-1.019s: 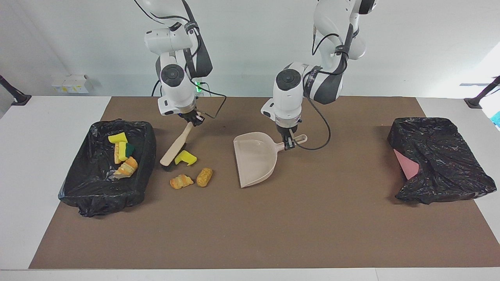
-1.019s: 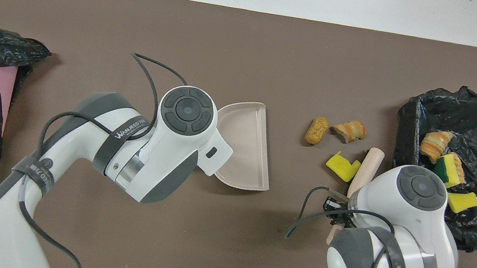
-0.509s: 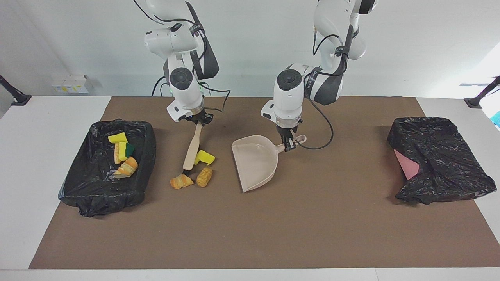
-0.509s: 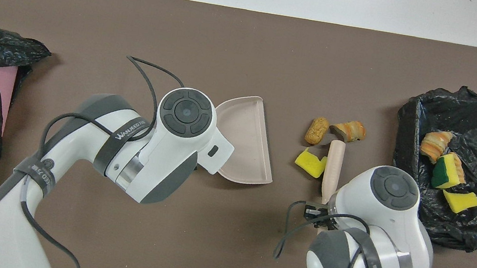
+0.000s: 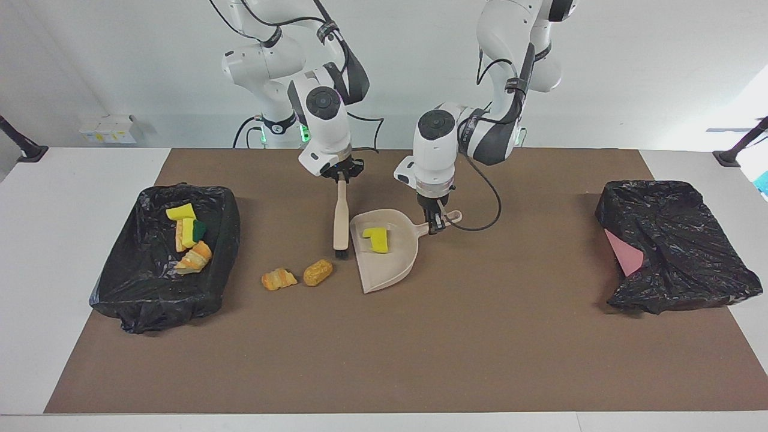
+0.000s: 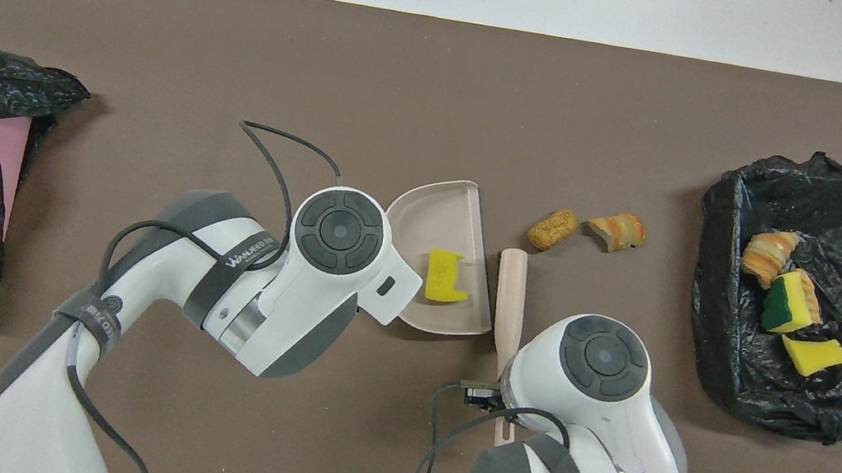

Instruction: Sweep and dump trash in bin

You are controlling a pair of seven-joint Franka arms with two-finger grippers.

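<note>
My right gripper (image 5: 341, 176) is shut on the handle of a beige brush (image 5: 341, 219), which slants low with its dark bristles on the mat at the dustpan's open edge. My left gripper (image 5: 437, 222) is shut on the handle of the beige dustpan (image 5: 393, 264). A yellow sponge piece (image 5: 377, 239) lies inside the pan. Two golden pastry bits (image 5: 279, 279) (image 5: 317, 272) lie on the mat between the pan and the black-bagged bin (image 5: 230, 231). Several trash pieces (image 5: 187, 237) lie in that bin. From overhead, the wrists hide both grippers; the brush (image 6: 510, 292) and sponge (image 6: 446, 278) show.
A second crumpled black bag (image 5: 672, 240) with a pink patch showing sits at the left arm's end of the table. A brown mat (image 5: 420, 348) covers the table's middle. Cables hang from both wrists.
My right gripper swept the brush toward the dustpan and pushed the yellow sponge piece into it. The dustpan edged toward the trash. One pastry bit was nudged slightly.
</note>
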